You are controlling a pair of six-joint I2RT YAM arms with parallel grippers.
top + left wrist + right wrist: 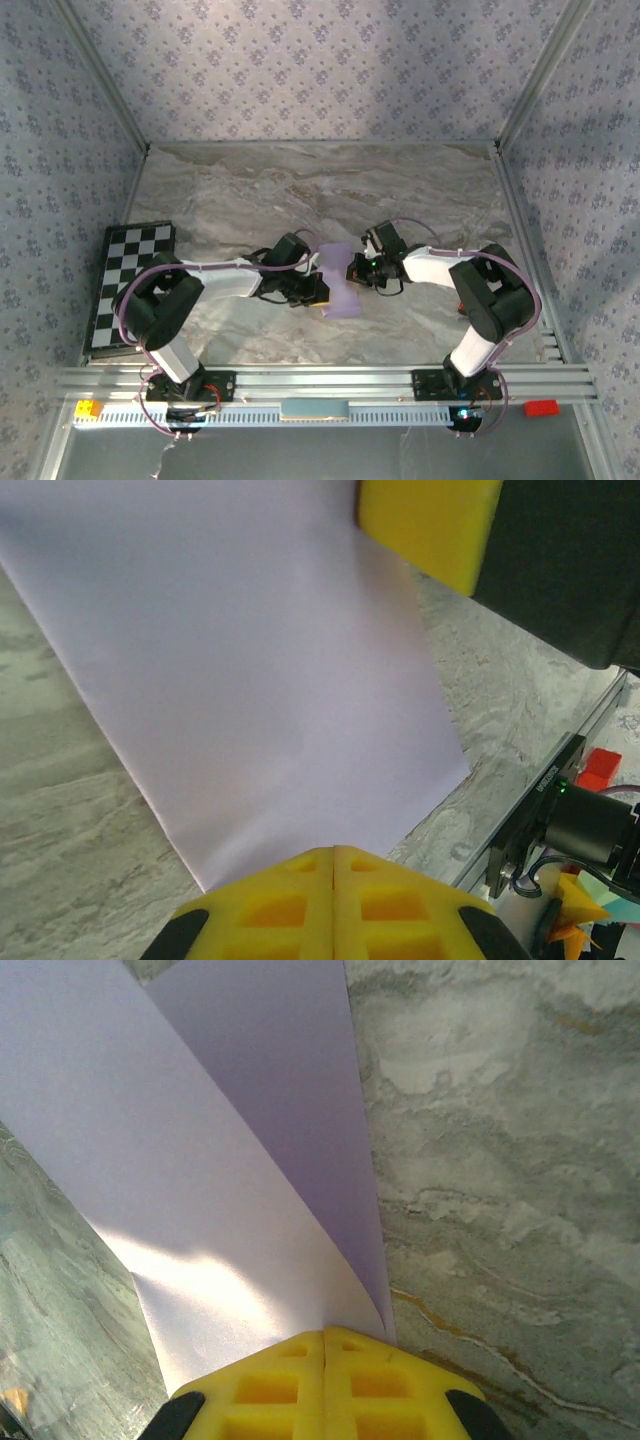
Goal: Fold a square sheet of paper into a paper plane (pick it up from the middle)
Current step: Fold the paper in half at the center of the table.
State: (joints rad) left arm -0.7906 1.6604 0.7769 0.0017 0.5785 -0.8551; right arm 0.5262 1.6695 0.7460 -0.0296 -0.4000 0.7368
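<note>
The thin, pale lilac square sheet of paper [340, 282] spanned between both claws over the middle of the marbled grey surface [300, 190]. The left claw [333, 865] and right claw [323, 1345] were each clamped shut on an opposite paper edge.

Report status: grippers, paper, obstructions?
Both shut on the square sheet of paper: left gripper, right gripper. Sheet spans between them, doubled over at the right pinch. The chequered board sits far left, out of the way.
</note>
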